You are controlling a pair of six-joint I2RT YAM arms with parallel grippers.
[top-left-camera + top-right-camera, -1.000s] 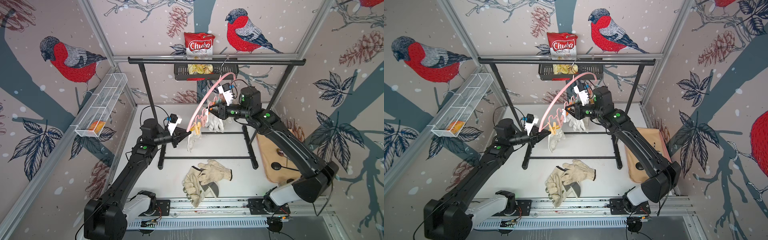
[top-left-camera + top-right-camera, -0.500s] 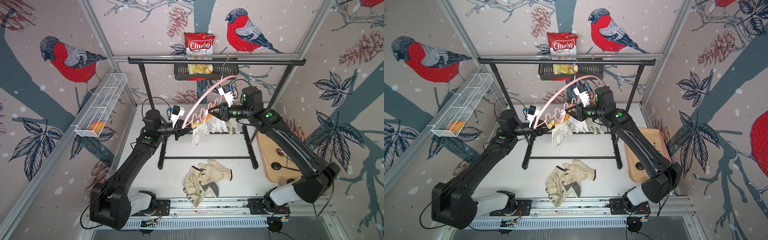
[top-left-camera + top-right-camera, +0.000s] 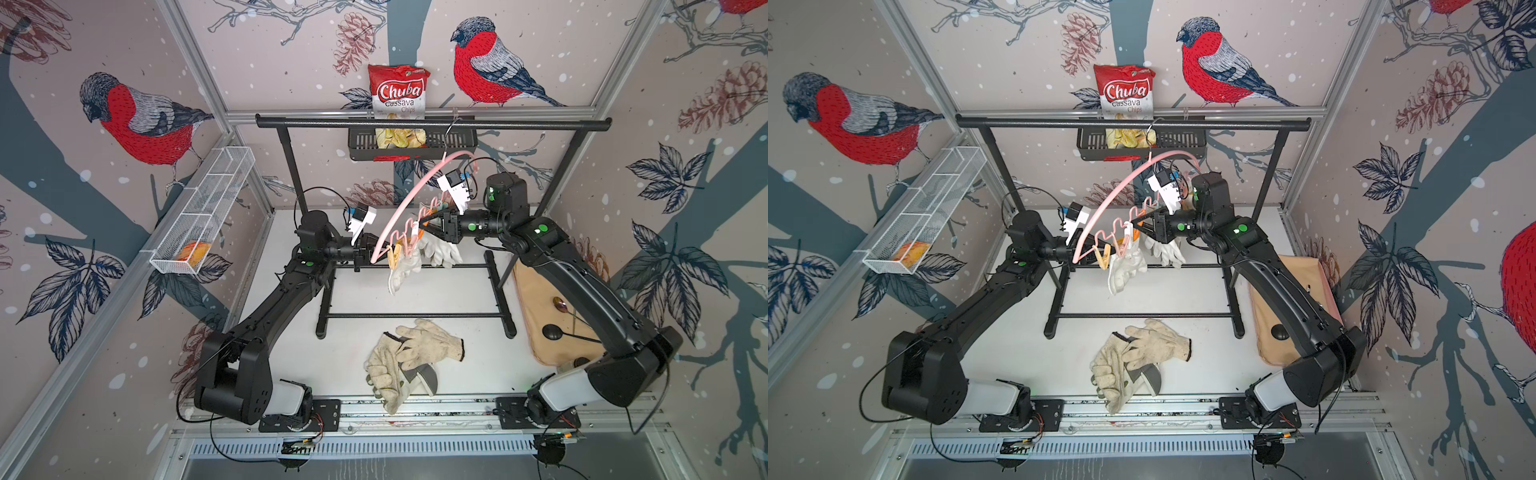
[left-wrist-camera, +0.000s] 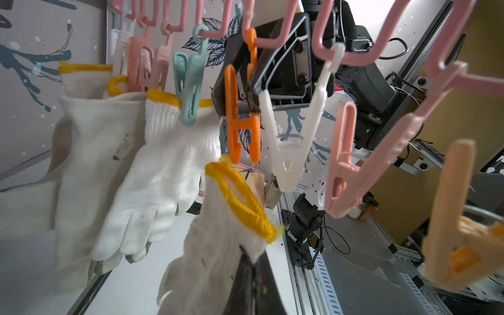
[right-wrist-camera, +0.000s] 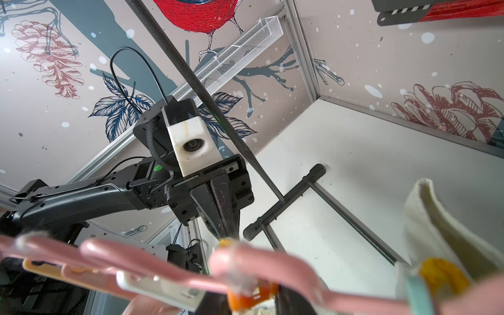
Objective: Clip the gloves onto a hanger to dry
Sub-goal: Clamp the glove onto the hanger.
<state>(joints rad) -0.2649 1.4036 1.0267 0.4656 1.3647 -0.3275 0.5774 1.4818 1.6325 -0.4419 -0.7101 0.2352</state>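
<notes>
My left gripper is fully closed, its 2 fingers pinching a knit glove just under its yellow cuff, so the glove dangles from the tips with the cuff uppermost. My right gripper is partly closed on the orange clothespin, squeezing the peg's upper handles so that its 2 lower tips stand apart. The yellow cuff sits just below those parted tips; I cannot tell whether it touches them. The hanger, pink and arched, hangs tilted by its metal hook from the top bar of the black rack, and its lower end is close to my left gripper. On 1 side of the orange clothespin a teal clothespin grips the yellow cuff of a hung glove, and pink pegs past it hold more gloves. On the other side a white clothespin, a pink one and a pale orange one hang in a row. Down on the white table a pile of loose gloves lies in front of the rack's feet, well apart from both grippers.
</notes>
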